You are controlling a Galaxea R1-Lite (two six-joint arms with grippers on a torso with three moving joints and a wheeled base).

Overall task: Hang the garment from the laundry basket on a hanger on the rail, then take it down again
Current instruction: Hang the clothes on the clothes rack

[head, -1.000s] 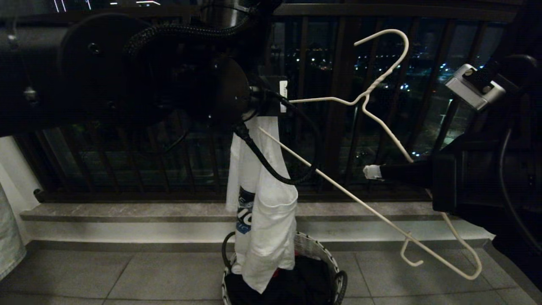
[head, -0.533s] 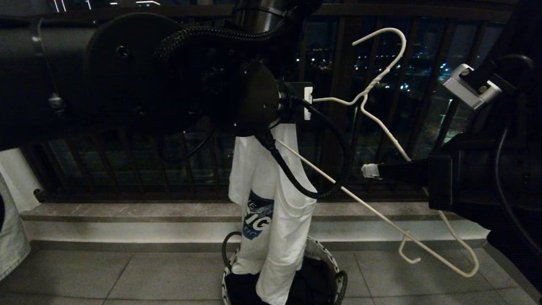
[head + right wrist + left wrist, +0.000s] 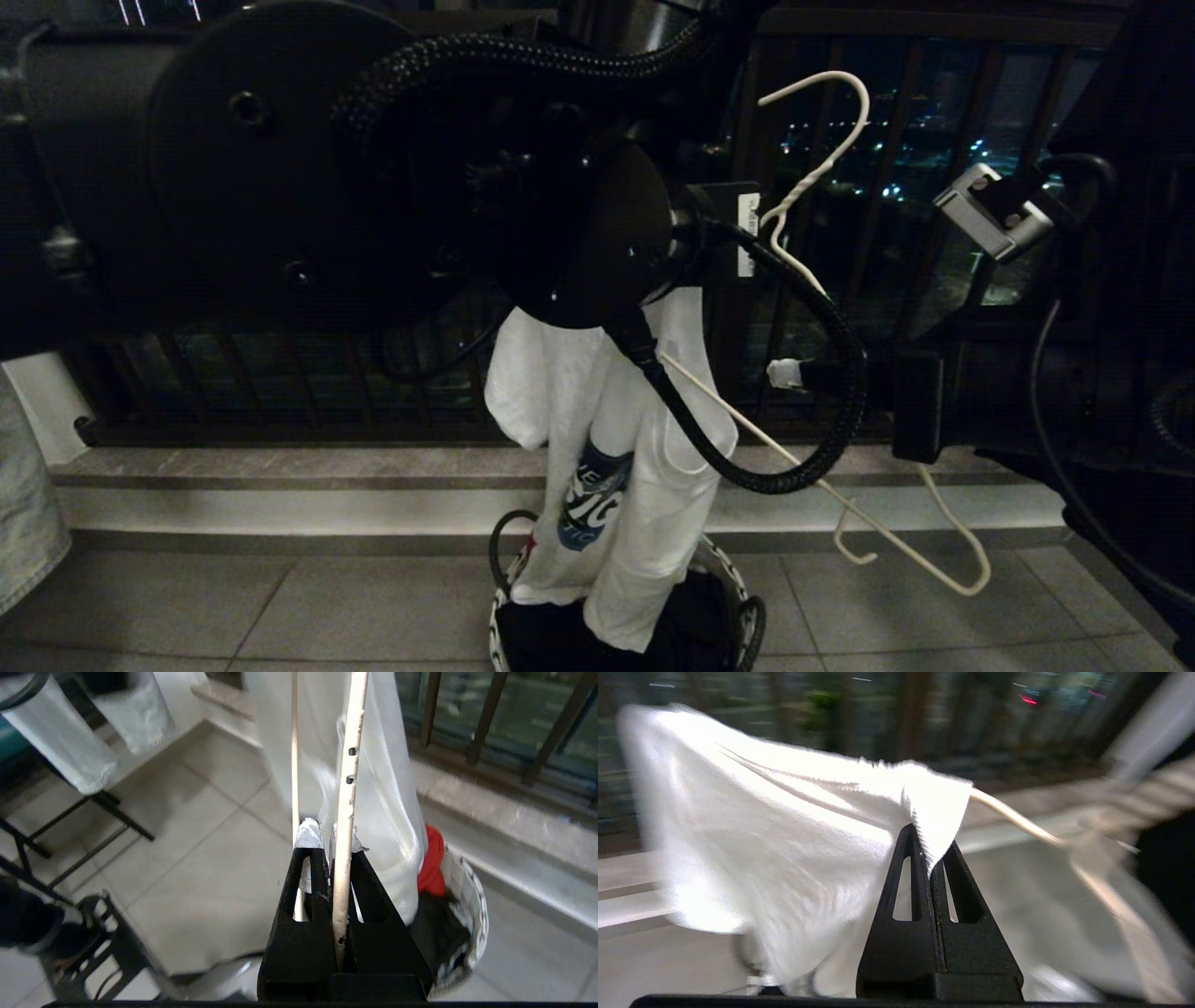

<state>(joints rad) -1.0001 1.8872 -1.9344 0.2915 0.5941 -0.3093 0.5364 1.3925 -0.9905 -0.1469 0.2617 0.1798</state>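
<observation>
Left hand (image 3: 931, 858): fingers closed on a fold of the white short-sleeved T-shirt with the blue chest graphic (image 3: 616, 439), held up high.
T-shirt: hangs from that pinch, its lower end reaching into the small round woven basket with black loop handles (image 3: 742, 611) on the tiled floor (a red cloth (image 3: 432, 865) lies inside it).
Thin white wire hanger (image 3: 822, 173): tilted, hook uppermost, its long straight wire running in front of the shirt.
Right hand (image 3: 334, 847): clamped on the hanger's wire, right of the shirt.
</observation>
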